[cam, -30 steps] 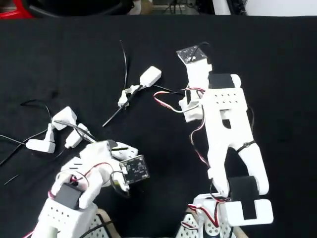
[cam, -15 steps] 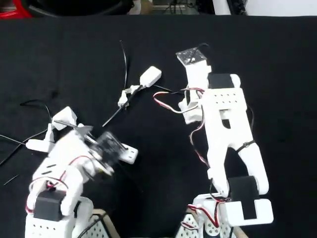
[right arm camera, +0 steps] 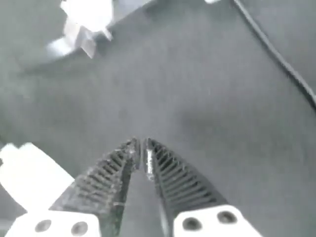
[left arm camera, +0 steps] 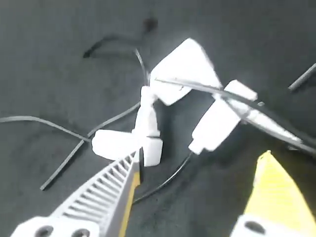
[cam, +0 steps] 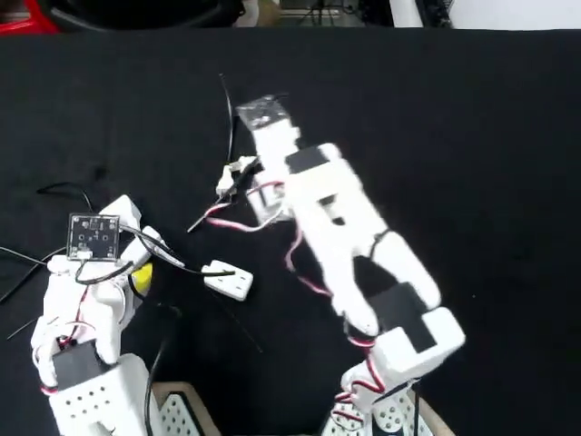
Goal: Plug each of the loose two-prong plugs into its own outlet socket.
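As far as I could tell, nothing was plugged in yet: my left gripper [left arm camera: 202,163] hung open over the loose plugs [left arm camera: 217,118] tangled on the table [cam: 472,136], and my right gripper [right arm camera: 140,148] was clenched empty near a lone plug [right arm camera: 84,15].

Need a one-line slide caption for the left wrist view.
Open left hand above a cluster of white plastic plug and socket pieces with thin black cords on black cloth.

No writing, number, label or sign can be read. Nothing legible is found on the white plug [left arm camera: 216,120], the white outlet block [cam: 227,280], the wrist circuit board [cam: 94,236] or the black table [cam: 508,136].
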`<action>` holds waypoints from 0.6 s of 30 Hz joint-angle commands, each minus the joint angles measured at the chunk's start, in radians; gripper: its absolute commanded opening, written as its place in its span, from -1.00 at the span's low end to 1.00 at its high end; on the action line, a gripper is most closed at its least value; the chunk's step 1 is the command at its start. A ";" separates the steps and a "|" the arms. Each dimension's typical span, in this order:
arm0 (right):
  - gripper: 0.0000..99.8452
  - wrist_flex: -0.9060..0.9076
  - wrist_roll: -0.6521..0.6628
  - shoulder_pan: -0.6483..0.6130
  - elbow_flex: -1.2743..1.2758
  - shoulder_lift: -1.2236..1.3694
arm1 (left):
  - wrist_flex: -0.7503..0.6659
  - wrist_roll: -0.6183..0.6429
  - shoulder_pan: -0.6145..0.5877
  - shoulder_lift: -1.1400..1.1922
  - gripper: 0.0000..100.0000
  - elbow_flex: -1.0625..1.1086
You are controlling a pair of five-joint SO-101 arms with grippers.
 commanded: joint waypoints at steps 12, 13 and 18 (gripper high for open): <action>-0.73 -0.342 -0.552 -0.057 -0.311 0.278 | -0.120 0.006 -0.027 -0.006 -0.29 0.124; -0.73 -0.341 -0.583 -0.057 -0.348 0.302 | -0.120 0.006 -0.027 -0.006 -0.29 0.125; -0.74 -0.330 -0.667 -0.055 -0.492 0.418 | -0.110 -0.077 0.021 -0.006 -0.29 0.136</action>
